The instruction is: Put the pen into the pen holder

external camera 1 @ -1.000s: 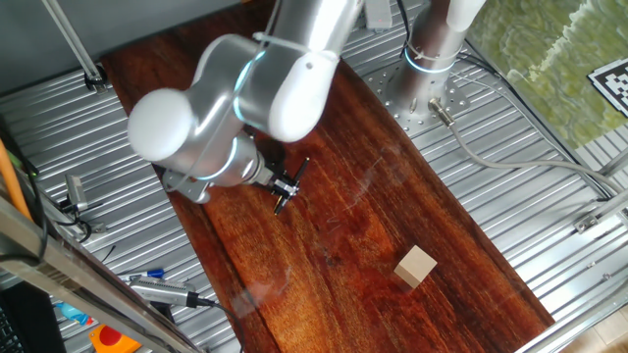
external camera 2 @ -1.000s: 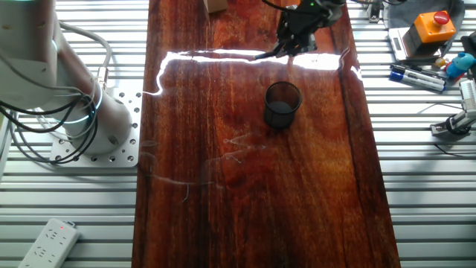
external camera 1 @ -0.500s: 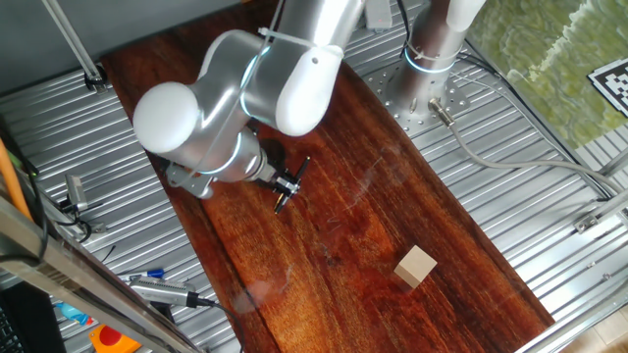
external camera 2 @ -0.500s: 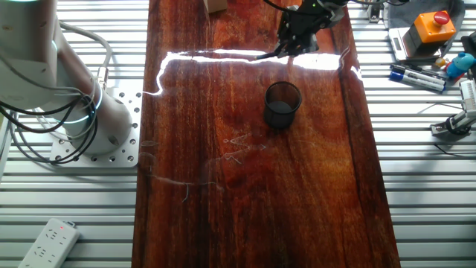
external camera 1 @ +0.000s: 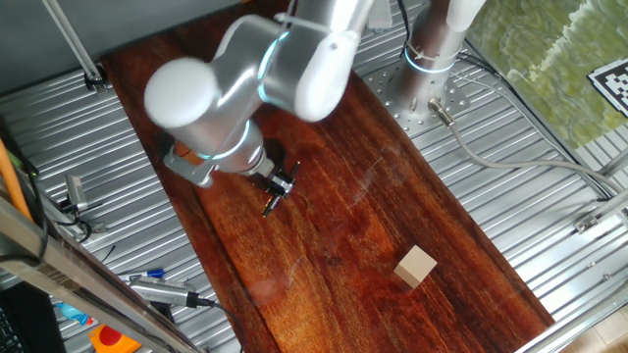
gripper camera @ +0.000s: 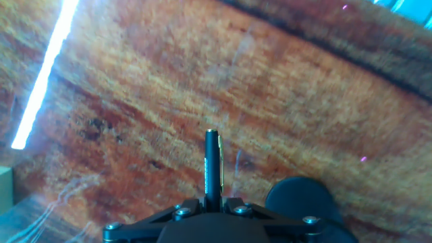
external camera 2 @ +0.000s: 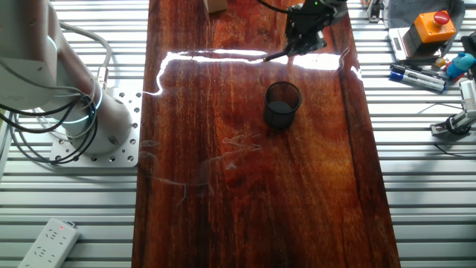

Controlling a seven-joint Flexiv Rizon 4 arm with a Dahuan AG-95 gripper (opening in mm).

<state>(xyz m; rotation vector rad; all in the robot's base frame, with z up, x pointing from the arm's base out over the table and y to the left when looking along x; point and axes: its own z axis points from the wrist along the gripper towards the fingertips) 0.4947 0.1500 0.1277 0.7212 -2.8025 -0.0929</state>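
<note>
Thin black pen (gripper camera: pixel 212 165) w/ pale tip, pinched between pads of black two-finger gripper (gripper camera: pixel 212 202); projects straight out from fingertips in hand view. In one fixed view, same pen (external camera 1: pixel 272 199) slants down-left from gripper (external camera 1: pixel 282 182), tip well above wood; no contact w/ surface. In other fixed view, pen (external camera 2: pixel 274 54) points left from gripper (external camera 2: pixel 303 28), crossing bright glare strip.

Small black round cup (external camera 2: pixel 282 105), upright, dark hollow facing up, near mid-board, apart from pen on side nearer camera. In hand view, cup (gripper camera: pixel 298 199) seen as dark round form just right of gripper, blurred.

Dark red-brown wooden board (external camera 2: pixel 245 186): long bare stretch on camera side of cup; gripper near board's far right edge. Tan wooden cube (external camera 1: pixel 416 266) well apart from pen, toward opposite end of board. Ribbed metal table (external camera 1: pixel 549 226) flanking both long edges. Blue-and-silver markers (external camera 2: pixel 416 74) off board, right side.
</note>
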